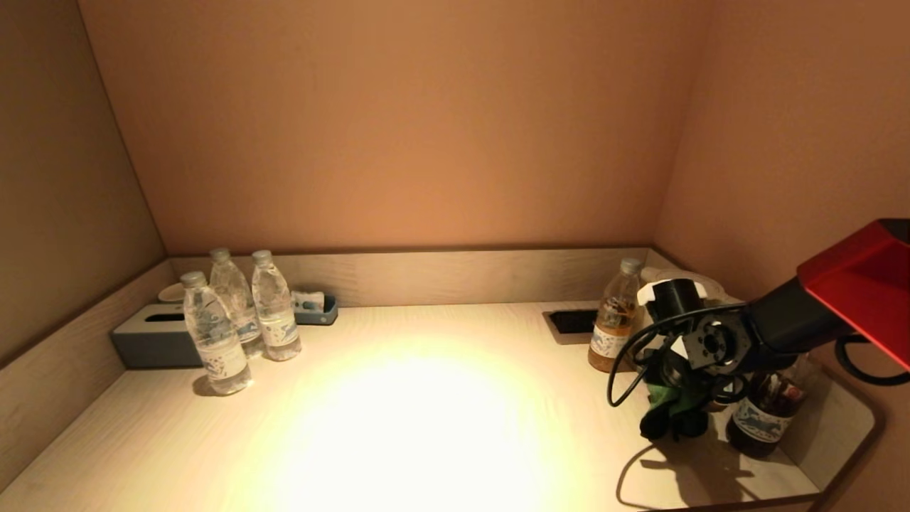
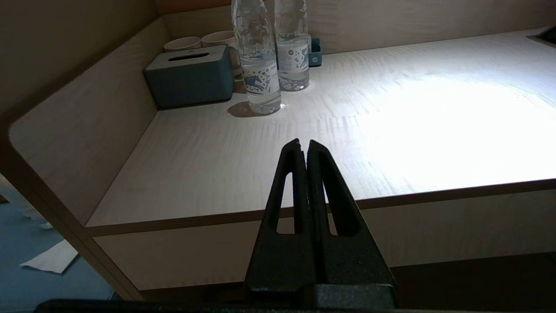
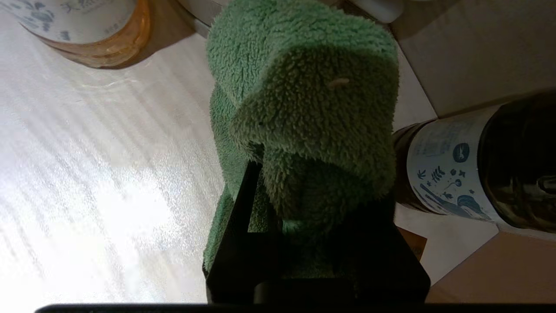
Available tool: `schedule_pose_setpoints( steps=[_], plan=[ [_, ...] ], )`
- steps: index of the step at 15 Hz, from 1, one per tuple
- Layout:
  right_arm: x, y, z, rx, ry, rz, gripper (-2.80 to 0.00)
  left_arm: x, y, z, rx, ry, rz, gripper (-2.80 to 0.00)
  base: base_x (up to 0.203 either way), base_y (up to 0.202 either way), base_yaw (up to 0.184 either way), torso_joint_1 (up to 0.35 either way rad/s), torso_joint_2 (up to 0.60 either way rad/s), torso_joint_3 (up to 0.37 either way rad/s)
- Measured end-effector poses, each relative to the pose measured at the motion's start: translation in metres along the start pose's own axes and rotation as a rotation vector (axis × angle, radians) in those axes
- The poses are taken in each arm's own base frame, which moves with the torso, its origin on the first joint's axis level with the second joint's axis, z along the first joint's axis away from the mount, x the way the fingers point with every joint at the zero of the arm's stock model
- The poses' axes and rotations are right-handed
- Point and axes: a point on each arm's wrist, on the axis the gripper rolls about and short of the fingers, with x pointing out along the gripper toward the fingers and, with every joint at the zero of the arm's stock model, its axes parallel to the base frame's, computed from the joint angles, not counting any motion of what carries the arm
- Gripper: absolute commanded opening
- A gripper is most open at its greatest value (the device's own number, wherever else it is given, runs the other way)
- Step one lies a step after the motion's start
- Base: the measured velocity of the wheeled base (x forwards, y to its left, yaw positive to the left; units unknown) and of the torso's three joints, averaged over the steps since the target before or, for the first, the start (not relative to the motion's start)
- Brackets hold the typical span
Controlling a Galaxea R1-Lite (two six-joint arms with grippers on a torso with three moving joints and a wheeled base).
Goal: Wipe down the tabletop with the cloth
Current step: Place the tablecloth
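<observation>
Right pincer (image 1: 674, 421) grips green cloth (image 3: 304, 108) above surface (image 1: 426, 412), between two tea bottles. Left pincer (image 2: 304, 145) closed, empty, off the front edge.

Green fleecy cloth (image 3: 304, 100), bunched and folded over on itself, pinched in the right gripper (image 3: 304, 208) at the tabletop's right end, between an amber bottle and a dark bottle. In the head view, cloth (image 1: 672, 405) hanging low, whether touching the surface unclear. Pale wood-grain tabletop (image 1: 426, 427), brightly lit at its centre.
</observation>
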Motion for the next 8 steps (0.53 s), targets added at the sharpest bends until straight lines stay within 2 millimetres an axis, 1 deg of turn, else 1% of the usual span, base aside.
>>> schedule_pose_setpoints(
  steps=[2, 3, 8],
  plan=[
    [-0.002, 0.0019, -0.0023, -0.01, 0.002, 0.005, -2.8, 0.0, 0.0, 0.0, 0.0, 0.0, 0.0, -2.8, 0.0, 0.0, 0.0, 0.0, 0.0, 0.0],
    [-0.0029, 0.0029, -0.0044, -0.016, 0.006, 0.007, 0.0, 0.0, 0.0, 0.0001, 0.0, 0.0, 0.0, -2.8, 0.0, 0.0, 0.0, 0.0, 0.0, 0.0],
    [-0.0066, 0.0095, -0.0091, -0.033, 0.007, 0.02, 0.0, -0.0001, 0.0, 0.0003, 0.0, -0.001, 0.0, -2.8, 0.0, 0.0, 0.0, 0.0, 0.0, 0.0]
  ],
)
